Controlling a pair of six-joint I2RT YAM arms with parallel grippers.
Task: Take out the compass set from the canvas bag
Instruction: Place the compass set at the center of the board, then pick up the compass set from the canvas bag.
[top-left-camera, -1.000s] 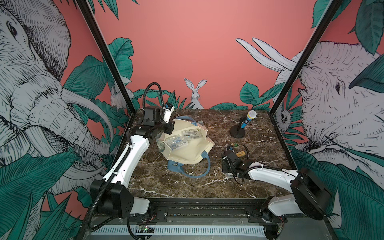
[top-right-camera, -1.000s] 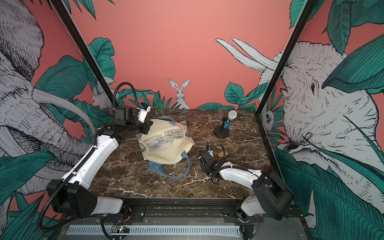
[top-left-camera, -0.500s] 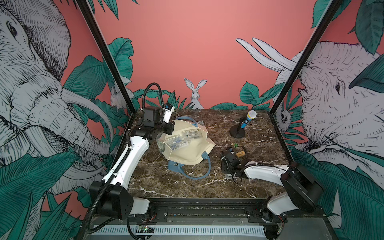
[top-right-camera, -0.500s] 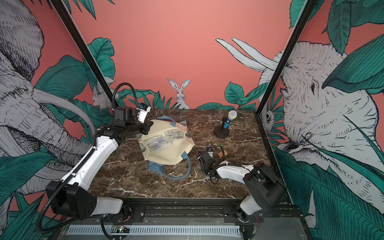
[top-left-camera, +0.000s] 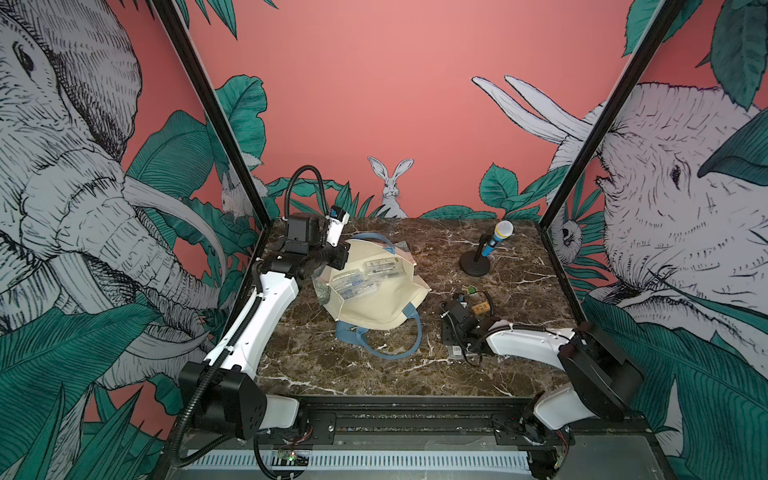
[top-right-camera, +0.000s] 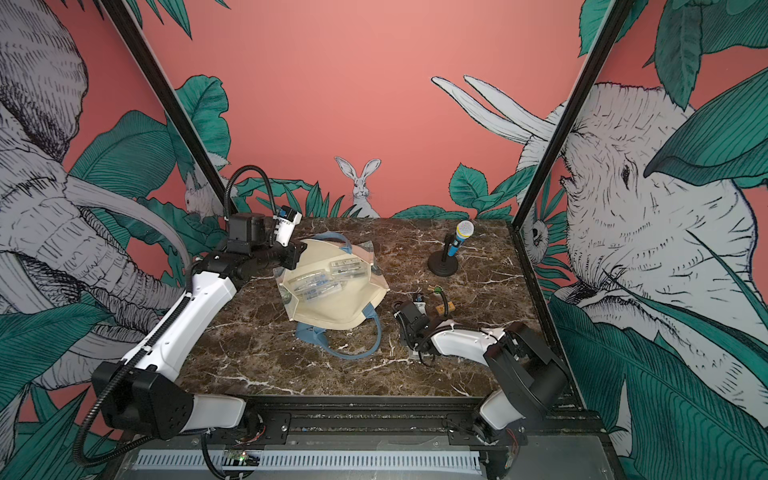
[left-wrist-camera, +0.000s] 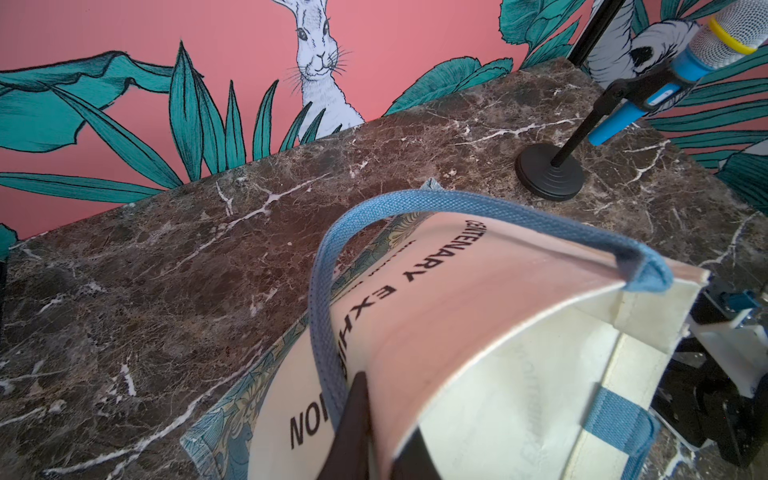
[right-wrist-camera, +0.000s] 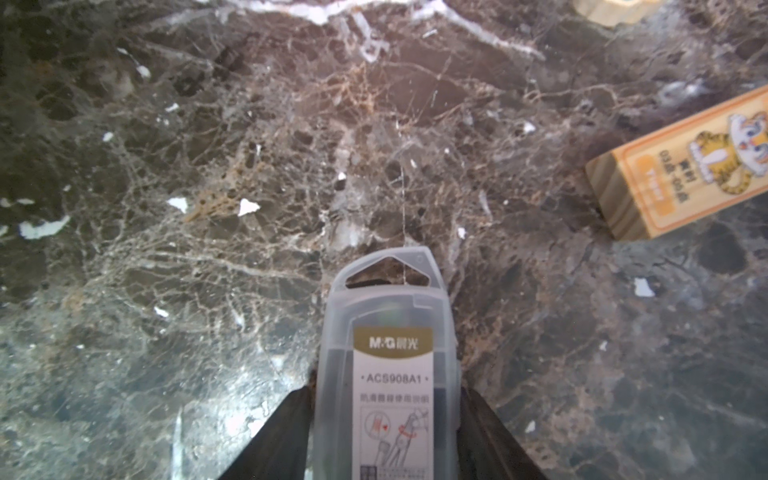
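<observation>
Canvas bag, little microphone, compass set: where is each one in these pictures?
canvas bag (top-left-camera: 376, 305): in a top view, on its bare cream cloth.
microphone (top-left-camera: 492, 246): in a top view, on its blue handle.
compass set (right-wrist-camera: 390, 361): in the right wrist view, on the label of its clear case.

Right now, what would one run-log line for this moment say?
left gripper: shut on canvas bag rim | right gripper: flanking compass set on table, grip unclear
</observation>
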